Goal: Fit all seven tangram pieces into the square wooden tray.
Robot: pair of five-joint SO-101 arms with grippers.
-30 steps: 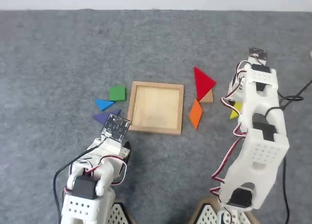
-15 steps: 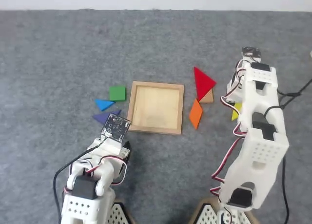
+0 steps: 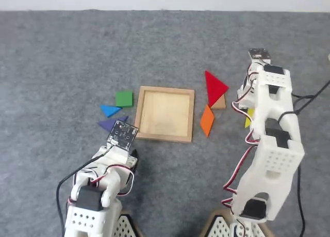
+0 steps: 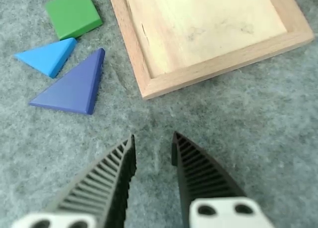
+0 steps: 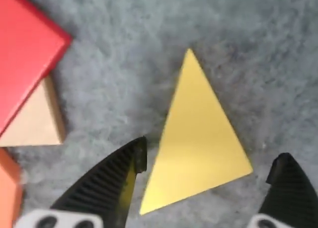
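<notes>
Between the spread jaws of the right pincer [image 5: 211,156] lies the yellow triangle [image 5: 198,133], flat on the grey mat [image 5: 258,49], one finger just beside its long edge. It looks like stiff, light painted wood, smooth enough to skid if nudged. I judge the surest hold is low, across two straight edges. Beyond that finger sit the tan triangle [image 5: 37,121] and the red triangle [image 5: 25,64]. Farther off stands the wooden tray [image 3: 162,137], with the left pincer [image 4: 153,143] near its corner, jaws slightly apart, holding nothing.
</notes>
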